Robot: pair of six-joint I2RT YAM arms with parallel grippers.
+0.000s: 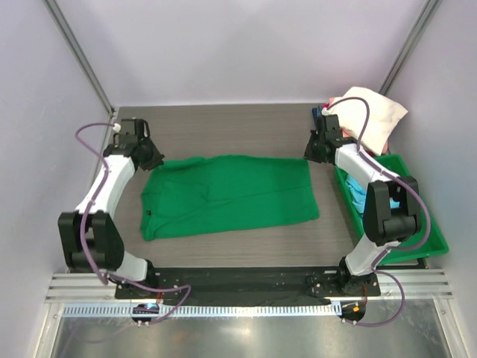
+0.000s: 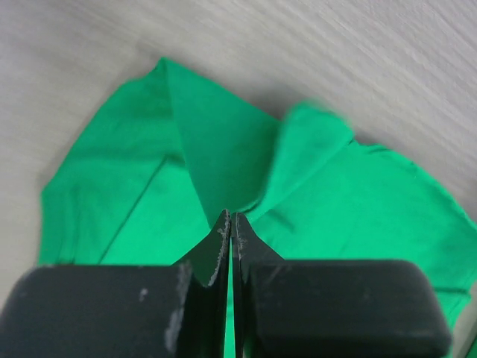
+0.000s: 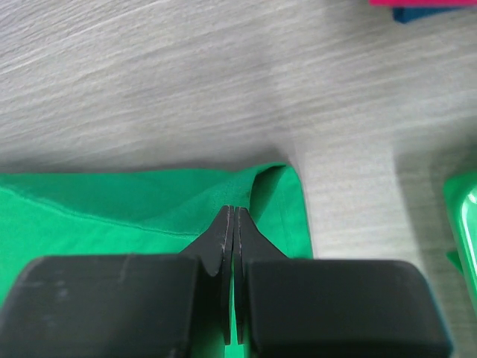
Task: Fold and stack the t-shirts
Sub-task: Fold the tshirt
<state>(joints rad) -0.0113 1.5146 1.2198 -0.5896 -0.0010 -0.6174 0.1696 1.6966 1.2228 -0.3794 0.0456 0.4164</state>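
Observation:
A bright green t-shirt [image 1: 231,194] lies spread across the middle of the table. My left gripper [image 1: 151,158] is at its far left corner. In the left wrist view the gripper [image 2: 231,216] is shut on a raised fold of the green t-shirt [image 2: 223,149]. My right gripper [image 1: 313,153] is at the far right corner. In the right wrist view the gripper [image 3: 235,209] is shut on the lifted edge of the green t-shirt [image 3: 149,201]. A cream t-shirt [image 1: 373,112] lies heaped at the back right. A light blue t-shirt [image 1: 358,195] lies in the bin.
A rigid green plastic bin [image 1: 421,242] stands along the right side, close to my right arm; its edge shows in the right wrist view [image 3: 463,216]. Bits of pink-red cloth [image 3: 425,2] and navy cloth [image 3: 417,13] lie beyond the shirt's corner. Walls enclose the table.

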